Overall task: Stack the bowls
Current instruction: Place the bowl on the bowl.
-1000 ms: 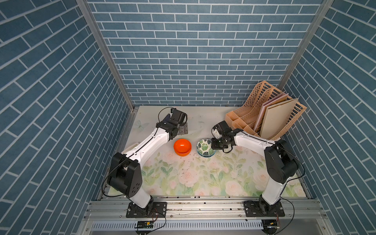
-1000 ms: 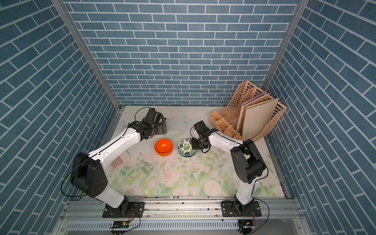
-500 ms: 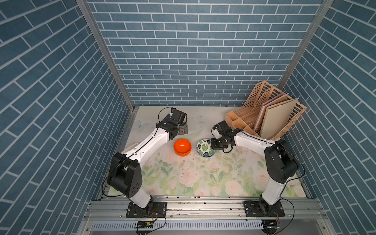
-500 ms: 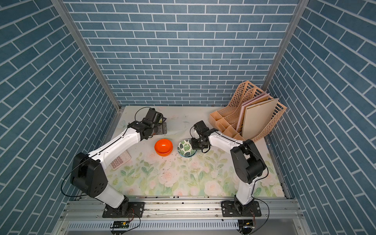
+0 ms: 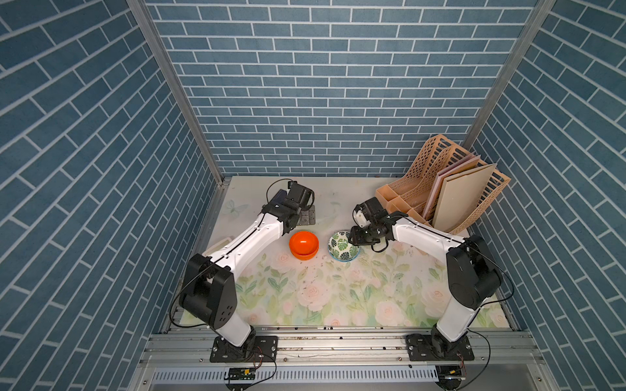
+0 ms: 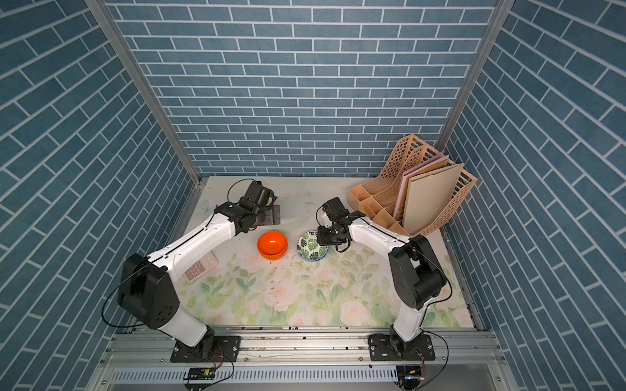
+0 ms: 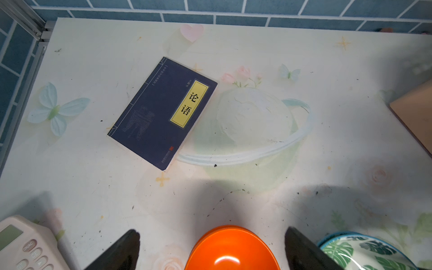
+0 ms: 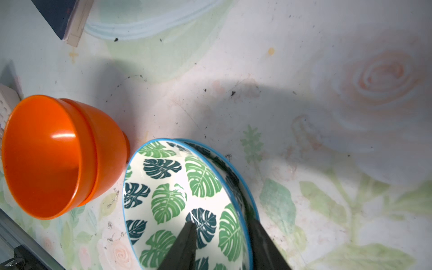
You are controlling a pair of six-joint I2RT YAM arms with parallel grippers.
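Left stack [image 5: 304, 244] beside right stack [image 5: 340, 246], book [image 7: 163, 112] behind

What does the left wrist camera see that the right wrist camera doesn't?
Only the left wrist view shows the yellow label on the book and the blue brick wall. Only the right wrist view shows the right gripper, its fingers astride the rim of the leaf bowls. Both show the orange bowls, the leaf bowls and some of the book.
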